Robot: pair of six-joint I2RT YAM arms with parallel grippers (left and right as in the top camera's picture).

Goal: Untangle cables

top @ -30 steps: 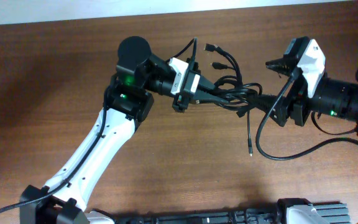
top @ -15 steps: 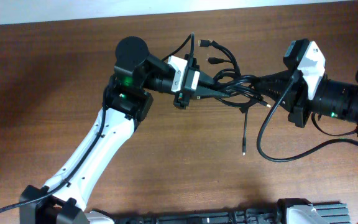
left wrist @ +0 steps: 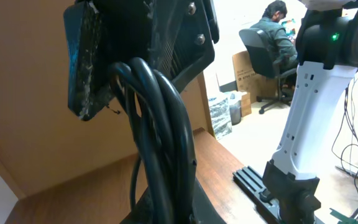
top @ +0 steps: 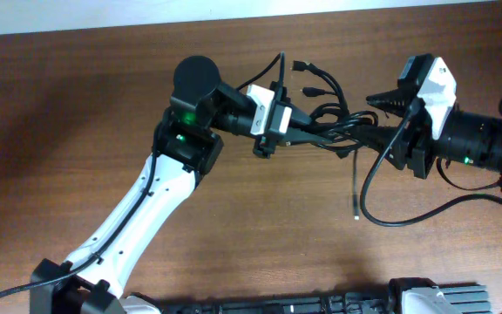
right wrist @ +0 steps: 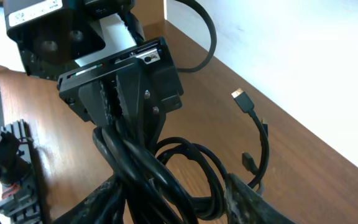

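Where the overhead view covers the whole station, the wooden table (top: 77, 105) is the largest item and carries both arms. The left arm (top: 146, 209) runs from the near edge up toward the centre, and the right arm (top: 478, 135) enters from the right edge with a thick black wire (top: 382, 214) looping below its wrist. The left gripper (top: 293, 131) points right with its jaws clenched on the cables (top: 334, 122); the left wrist view shows several cords pinched together directly below one finger pad (left wrist: 82, 62). The right gripper (top: 380, 122) points left, facing the left gripper, and its jaws stand apart with one finger in the loops of the bundle and the other clear, without pressing it. The cables form one knotted bundle stretched between the two grippers, above the table near its far centre. One loose cord (top: 356, 183) hangs from the bundle toward the near side and ends in a small plug (top: 356, 215). Two short plug ends (top: 301, 66) fan out on the far side of the bundle. In the right wrist view, a gold-tipped plug (right wrist: 240, 95) sticks out in the air beside the loops.
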